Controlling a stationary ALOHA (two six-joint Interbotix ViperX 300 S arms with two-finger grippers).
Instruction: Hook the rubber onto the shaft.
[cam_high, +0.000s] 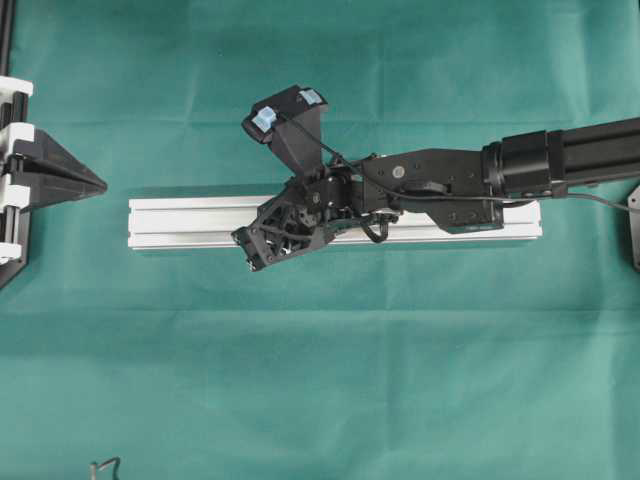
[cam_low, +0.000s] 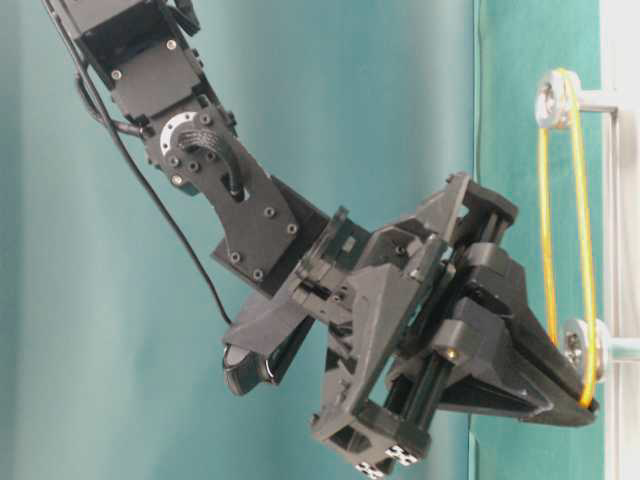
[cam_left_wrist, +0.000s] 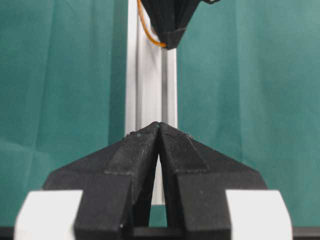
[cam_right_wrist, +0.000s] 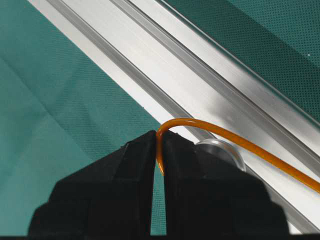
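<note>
The rubber (cam_right_wrist: 240, 142) is a thin orange band pinched between my right gripper's (cam_right_wrist: 160, 137) shut jaws. It curves out of them over the round silver shaft (cam_right_wrist: 222, 150) on the aluminium rail (cam_right_wrist: 200, 75). In the table-level view the rubber (cam_low: 545, 220) loops over the upper shaft (cam_low: 552, 98) and stretches down past the lower shaft (cam_low: 575, 342) to the right gripper's tip (cam_low: 585, 405). I cannot tell if it sits on the lower shaft. Overhead, the right gripper (cam_high: 258, 255) hangs over the rail (cam_high: 180, 222). My left gripper (cam_left_wrist: 159, 126) is shut and empty, facing the rail's left end (cam_left_wrist: 150, 75).
Green cloth (cam_high: 400, 380) covers the table. The left gripper (cam_high: 98, 183) rests at the left edge, a short gap from the rail. A small dark hook (cam_high: 105, 465) lies at the bottom left. A black bracket (cam_high: 634, 230) stands at the right edge.
</note>
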